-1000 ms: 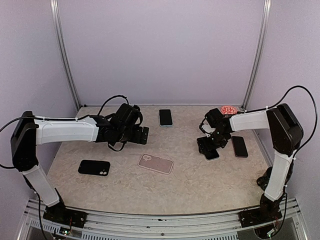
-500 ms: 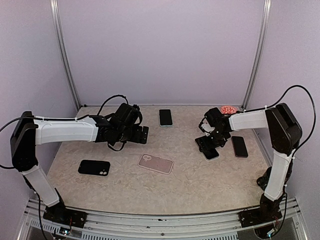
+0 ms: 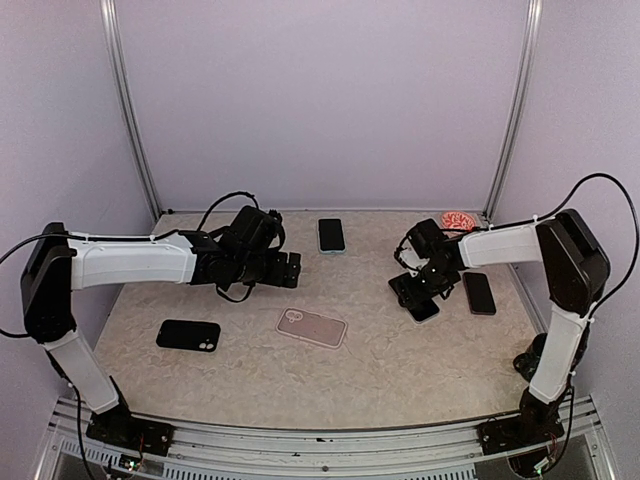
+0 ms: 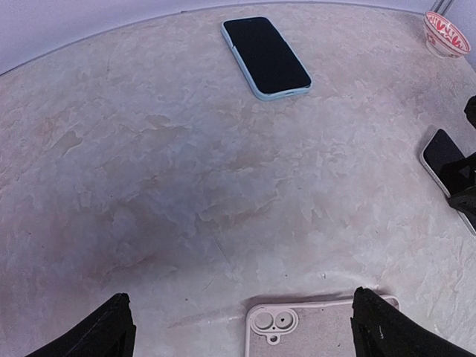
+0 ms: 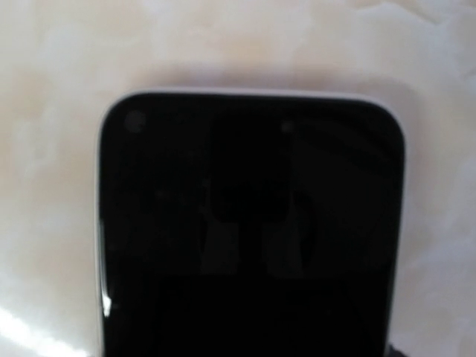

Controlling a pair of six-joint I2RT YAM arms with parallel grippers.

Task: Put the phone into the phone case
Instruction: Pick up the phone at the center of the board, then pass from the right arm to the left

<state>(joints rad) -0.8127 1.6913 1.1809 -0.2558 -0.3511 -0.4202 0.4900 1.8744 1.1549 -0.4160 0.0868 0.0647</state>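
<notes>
The pink phone case (image 3: pixel 312 327) lies flat, inner side up, in the middle of the table. Its camera-hole end shows in the left wrist view (image 4: pixel 320 331). My left gripper (image 3: pixel 286 270) hovers just behind the case, open and empty, with its fingertips (image 4: pixel 104 335) wide apart. My right gripper (image 3: pixel 416 290) is down over a white-edged phone (image 3: pixel 426 309) on the right. The phone's dark screen (image 5: pixel 249 223) fills the right wrist view. The right fingers are hidden against the dark screen.
A phone in a light blue case (image 3: pixel 331 235) lies at the back centre, also in the left wrist view (image 4: pixel 266 56). A black phone (image 3: pixel 480 292) lies at the far right. A black phone-shaped slab (image 3: pixel 188 335) lies front left. A red bowl (image 3: pixel 458 219) sits back right.
My right gripper has shifted slightly left and settled closer over the white-edged phone. My left gripper has crept a little to the right. The objects on the table have not moved.
</notes>
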